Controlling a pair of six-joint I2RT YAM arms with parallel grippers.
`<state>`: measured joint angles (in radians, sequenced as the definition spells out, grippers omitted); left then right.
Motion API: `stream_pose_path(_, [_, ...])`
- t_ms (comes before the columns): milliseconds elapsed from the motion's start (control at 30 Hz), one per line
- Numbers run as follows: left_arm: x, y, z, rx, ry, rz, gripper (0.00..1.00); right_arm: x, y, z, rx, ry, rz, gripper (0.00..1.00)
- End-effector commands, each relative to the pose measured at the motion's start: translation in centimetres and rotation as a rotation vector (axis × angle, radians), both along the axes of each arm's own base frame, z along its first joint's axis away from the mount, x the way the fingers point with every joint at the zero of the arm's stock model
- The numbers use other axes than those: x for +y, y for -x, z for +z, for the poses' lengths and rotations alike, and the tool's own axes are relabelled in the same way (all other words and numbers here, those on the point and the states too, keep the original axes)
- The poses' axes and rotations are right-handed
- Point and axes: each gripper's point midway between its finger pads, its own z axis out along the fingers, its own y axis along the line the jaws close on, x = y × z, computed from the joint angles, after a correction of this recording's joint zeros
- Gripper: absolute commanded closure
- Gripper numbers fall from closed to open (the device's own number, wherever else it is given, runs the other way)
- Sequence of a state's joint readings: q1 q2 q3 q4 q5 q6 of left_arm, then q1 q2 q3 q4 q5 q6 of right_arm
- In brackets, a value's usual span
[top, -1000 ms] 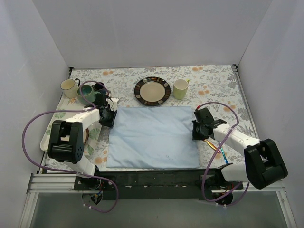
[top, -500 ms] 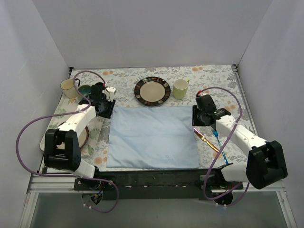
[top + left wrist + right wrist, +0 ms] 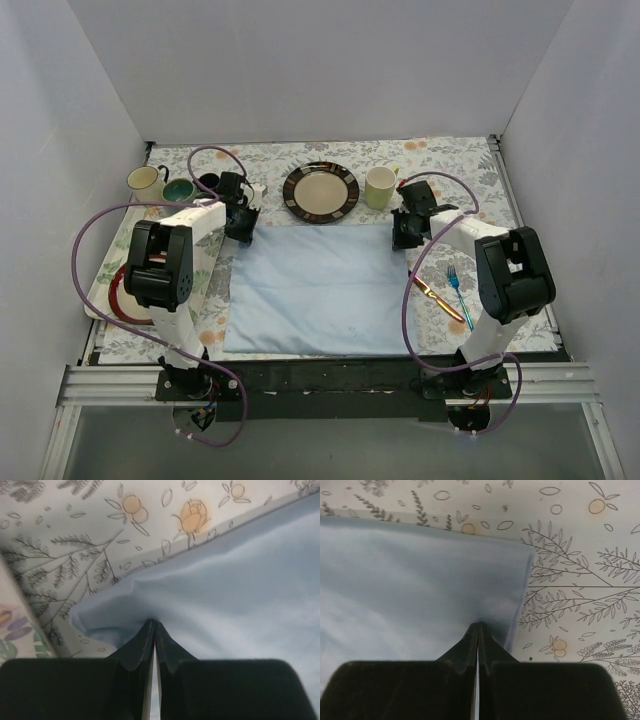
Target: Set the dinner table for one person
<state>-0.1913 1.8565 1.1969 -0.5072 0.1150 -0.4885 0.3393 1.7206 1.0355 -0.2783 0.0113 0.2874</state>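
The dinner table (image 3: 450, 165) has a white cloth with fern leaves and orange flowers. A light-blue cloth mat (image 3: 320, 290) lies flat on its near middle. My left gripper (image 3: 240, 224) is shut on the mat's far left corner. In the left wrist view the shut gripper (image 3: 153, 623) pinches a puckered fold of the mat (image 3: 240, 580) above the table (image 3: 75, 545). My right gripper (image 3: 405, 230) is shut on the mat's far right corner. In the right wrist view the shut gripper (image 3: 478, 625) pinches the mat (image 3: 410, 580) near its edge.
A dark-rimmed plate (image 3: 320, 192) and a green mug (image 3: 379, 187) stand just beyond the mat. A cream mug (image 3: 143, 183), a teal mug (image 3: 180, 190) and a dark mug (image 3: 210, 183) stand far left. A gold knife (image 3: 440, 297) and a blue fork (image 3: 455, 280) lie right. A tray (image 3: 105, 290) sits left.
Both grippers have moved away from me along the mat's side edges to its far corners. The right arm's move has uncovered the knife and fork.
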Motion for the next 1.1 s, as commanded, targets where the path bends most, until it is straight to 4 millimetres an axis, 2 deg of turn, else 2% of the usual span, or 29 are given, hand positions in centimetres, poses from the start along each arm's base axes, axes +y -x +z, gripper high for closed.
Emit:
stream_pose_path(0, [1.9, -2.7, 1.0, -0.103, -0.053, 0.084, 0.97, 0.0, -2.3, 0.9, -0.038, -0.033, -0.026, 0.99])
stream_pose_path(167, [3.5, -2.5, -0.7, -0.083, -0.065, 0.128, 0.97, -1.4, -2.4, -0.7, -0.016, 0.035, -0.027, 0.99])
stream_pose_path(300, [4.0, -1.6, -0.8, -0.074, -0.065, 0.144, 0.97, -2.1, -2.7, -0.4, -0.04, 0.068, -0.024, 0.99])
stream_pose_path(367, [4.8, -1.6, -0.1, -0.099, -0.09, 0.162, 0.97, -2.5, -3.2, 0.0, -0.058, 0.086, -0.034, 0.99])
stream_pose_path(400, [4.7, -1.4, 0.0, -0.097, -0.087, 0.156, 0.96, -2.6, -3.2, 0.1, -0.062, 0.092, -0.026, 0.99])
stream_pose_path(500, [4.6, -1.7, 1.9, -0.145, -0.068, 0.15, 0.92, -3.1, -3.5, 0.3, -0.06, 0.109, -0.021, 0.99])
stream_pose_path(633, [3.9, -2.4, 4.6, -0.201, -0.028, 0.128, 0.75, -3.7, -3.6, 0.8, -0.066, 0.141, -0.03, 0.99])
stream_pose_path(700, [3.6, -2.4, 5.9, -0.221, -0.011, 0.122, 0.72, -4.0, -3.6, 1.5, -0.083, 0.152, -0.03, 0.99])
stream_pose_path(800, [2.9, -1.1, 7.1, -0.203, 0.027, 0.091, 0.72, -4.1, -3.8, 3.4, -0.133, 0.155, -0.016, 0.99])
stream_pose_path(867, [2.8, 0.8, 6.5, -0.135, 0.025, 0.062, 0.72, -4.0, -4.0, 4.4, -0.168, 0.149, -0.004, 0.99])
stream_pose_path(967, [3.1, 3.8, 5.5, -0.063, 0.011, 0.033, 0.73, -3.6, -4.8, 5.2, -0.206, 0.135, 0.012, 0.82])
stream_pose_path(1000, [3.4, 5.3, 4.4, -0.028, -0.006, 0.017, 0.73, -3.5, -5.0, 5.2, -0.207, 0.125, 0.012, 0.79])
stream_pose_path(1067, [4.4, 6.5, 4.0, -0.02, -0.049, 0.028, 0.74, -3.2, -5.6, 5.3, -0.199, 0.096, -0.006, 0.76])
